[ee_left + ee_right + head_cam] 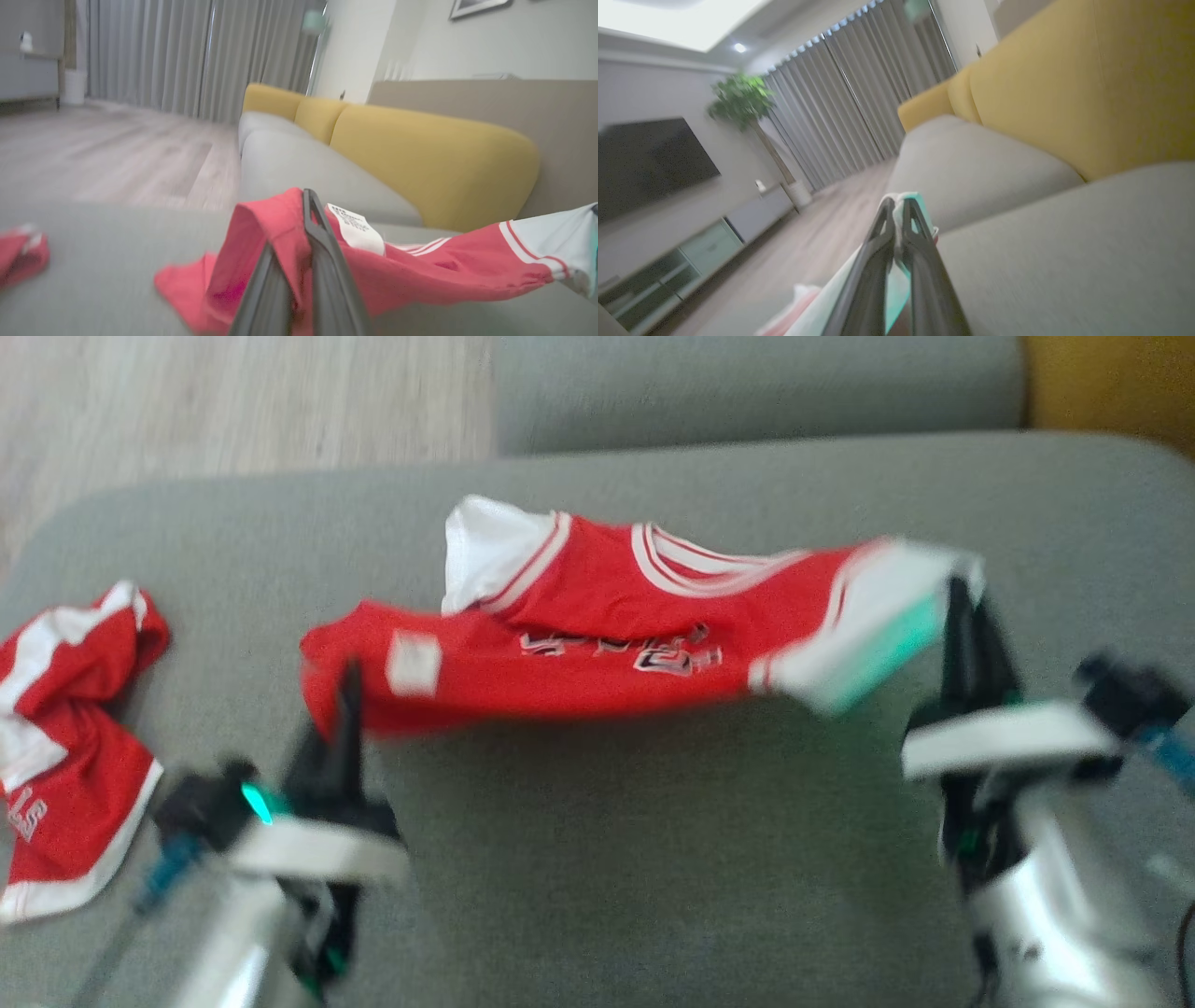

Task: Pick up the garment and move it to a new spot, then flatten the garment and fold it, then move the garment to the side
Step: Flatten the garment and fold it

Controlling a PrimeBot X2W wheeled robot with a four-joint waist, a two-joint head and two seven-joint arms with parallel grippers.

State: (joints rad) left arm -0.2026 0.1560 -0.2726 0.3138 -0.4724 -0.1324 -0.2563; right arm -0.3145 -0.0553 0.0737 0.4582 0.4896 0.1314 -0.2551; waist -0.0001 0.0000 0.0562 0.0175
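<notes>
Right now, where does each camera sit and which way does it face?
Head view: on the head, looking down at the sofa seat; left gripper and right gripper hold the jersey.
Left wrist view: on that wrist, along its fingers, toward curtains.
Right wrist view: on that wrist, along its fingers, toward the curtains and sofa.
Wrist views share the yellow backrest.

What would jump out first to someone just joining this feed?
The red jersey, hanging stretched mid-frame in the head view above the grey sofa cushion. The left claw is shut on its red end and the right claw on its white-trimmed end. Next, a second red and white garment lies crumpled at the cushion's left edge.
</notes>
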